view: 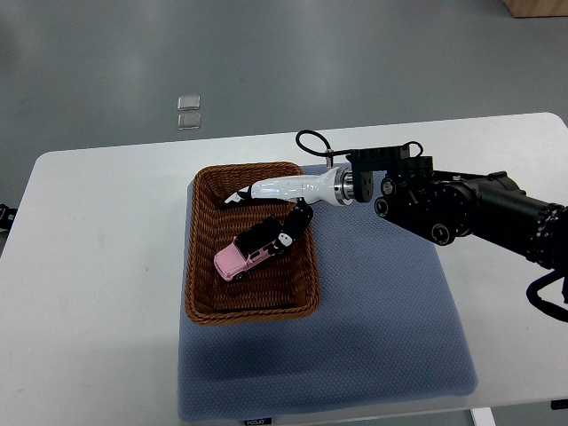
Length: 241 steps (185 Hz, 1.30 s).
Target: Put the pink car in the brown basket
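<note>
Pink car [241, 255] lies inside the brown basket [202, 293], near its middle. Right robot hand [271, 206] reaches over the basket's far end, fingers spread, one dark fingertip touching the car's black roof. Basket sits on a blue mat [382, 337] covering the white desk [89, 293].

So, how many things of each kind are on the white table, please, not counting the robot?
Toy car, pink: 1
Wicker basket, brown: 1
Mat, blue-grey: 1
Total: 3
The car lies inside the basket, under the right hand.
</note>
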{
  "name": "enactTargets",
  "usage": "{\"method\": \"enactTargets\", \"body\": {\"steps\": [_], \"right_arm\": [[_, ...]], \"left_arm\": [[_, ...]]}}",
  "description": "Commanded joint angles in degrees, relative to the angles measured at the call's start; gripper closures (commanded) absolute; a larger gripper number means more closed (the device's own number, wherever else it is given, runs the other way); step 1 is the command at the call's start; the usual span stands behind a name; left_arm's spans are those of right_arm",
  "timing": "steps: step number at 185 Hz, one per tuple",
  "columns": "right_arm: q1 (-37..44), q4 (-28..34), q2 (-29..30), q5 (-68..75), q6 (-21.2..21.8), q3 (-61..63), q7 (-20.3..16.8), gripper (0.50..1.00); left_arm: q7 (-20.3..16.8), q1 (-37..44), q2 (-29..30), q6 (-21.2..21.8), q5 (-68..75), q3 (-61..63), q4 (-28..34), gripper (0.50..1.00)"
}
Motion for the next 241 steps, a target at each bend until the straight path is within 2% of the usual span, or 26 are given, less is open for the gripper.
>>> {"method": "enactTargets", "body": {"steps": [1, 21, 29, 56, 69, 111, 180, 241], "right_arm": [[-0.1, 0.0, -0.5, 1.3, -0.2, 0.6, 0.1, 0.585], [-0.6, -0.2, -0.7, 6.8, 0.8, 2.8, -0.2, 0.585], [-0.7, -0.2, -0.9, 9.8, 1.1, 3.4, -1.5, 0.585], [-0.7, -0.5, -3.4, 25.7, 1.1, 6.0, -12.3, 0.585], [-0.6, -0.5, -5.4, 33.4, 1.1, 7.8, -15.4, 0.585], [-3.3, -0.5, -9.0, 50.0, 4.2, 14.6, -18.0, 0.585], [-15.0, -0.5, -9.4, 69.3, 3.3, 28.4, -25.4, 0.585], [-17.1, -0.7, -12.0, 81.7, 3.3, 28.4, -25.8, 0.585]], "left_arm": [[0.0, 0.0, 0.0, 0.0, 0.0, 0.0, 0.0, 0.5], [0.0, 0.0, 0.0, 0.0, 0.0, 0.0, 0.0, 0.5], [0.0, 0.0, 0.0, 0.0, 0.0, 0.0, 0.0, 0.5], [0.0, 0.0, 0.0, 0.0, 0.0, 0.0, 0.0, 0.5], [0.0, -0.1, 0.0, 0.0, 0.0, 0.0, 0.0, 0.5], [0.0, 0.0, 0.0, 0.0, 0.0, 0.0, 0.0, 0.5], [0.0, 0.0, 0.0, 0.0, 0.0, 0.0, 0.0, 0.5], [0.0, 0.0, 0.0, 0.0, 0.0, 0.0, 0.0, 0.5]]}}
